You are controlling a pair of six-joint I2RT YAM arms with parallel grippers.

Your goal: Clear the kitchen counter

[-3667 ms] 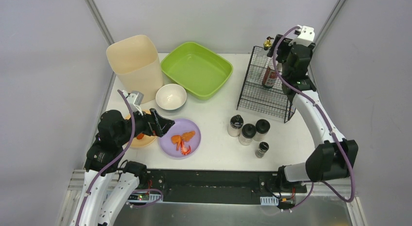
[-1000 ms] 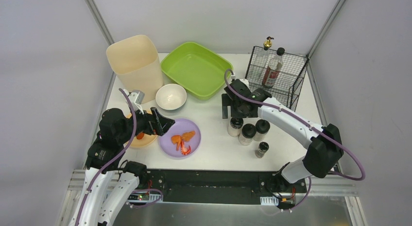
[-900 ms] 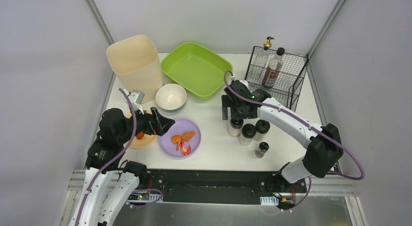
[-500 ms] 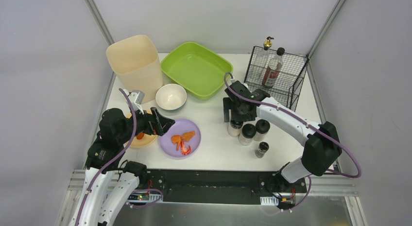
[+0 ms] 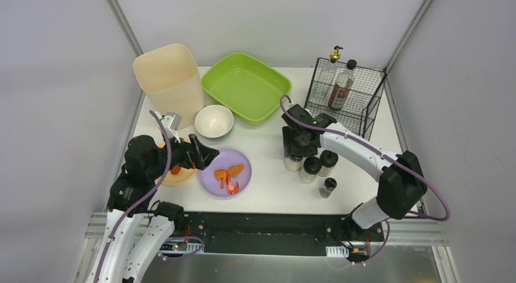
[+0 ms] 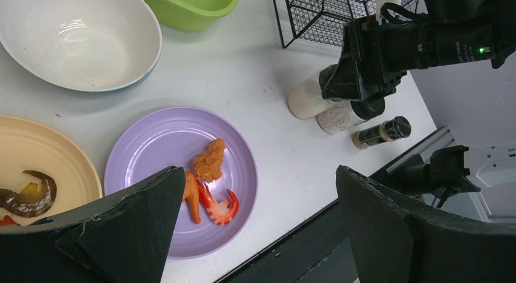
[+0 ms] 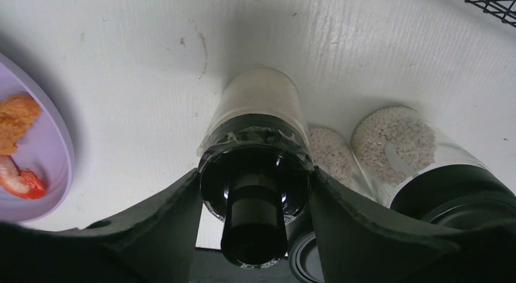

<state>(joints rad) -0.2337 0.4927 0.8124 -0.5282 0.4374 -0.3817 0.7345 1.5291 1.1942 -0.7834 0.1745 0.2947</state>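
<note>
Two glass bottles (image 5: pixel 339 83) stand in the black wire rack (image 5: pixel 360 122); beside it the right gripper (image 7: pixel 255 185) clamps a black-capped white spice jar (image 7: pixel 258 103), the left gripper (image 6: pixel 258 173) agape, other jars (image 5: pixel 310 167) and dishes (image 5: pixel 214 120) uncleared.

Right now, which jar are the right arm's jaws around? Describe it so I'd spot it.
On the white counter, find the black wire rack at the back right; four black-capped jars stand in front. It is the leftmost jar, filled with pale powder, the only one between the jaws.
</note>
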